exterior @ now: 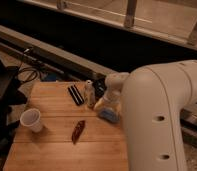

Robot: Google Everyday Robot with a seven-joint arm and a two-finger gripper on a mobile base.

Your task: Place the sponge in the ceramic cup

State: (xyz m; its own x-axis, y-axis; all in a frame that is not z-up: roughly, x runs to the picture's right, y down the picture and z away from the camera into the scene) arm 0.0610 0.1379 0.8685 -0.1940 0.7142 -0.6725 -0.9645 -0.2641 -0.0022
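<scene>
The light-blue sponge point(109, 116) lies on the wooden table point(52, 150) toward its right side. My gripper point(106, 104) is right above it at the end of the white arm, touching or nearly touching the sponge's top. The white ceramic cup point(32, 120) stands upright near the table's left edge, well away from the gripper.
A slim white bottle point(90, 94) and a dark flat object point(75, 95) sit just left of the gripper. A reddish-brown elongated object point(78, 131) lies mid-table. My large white arm point(162, 120) fills the right. Dark equipment point(4, 90) and cables are at the left.
</scene>
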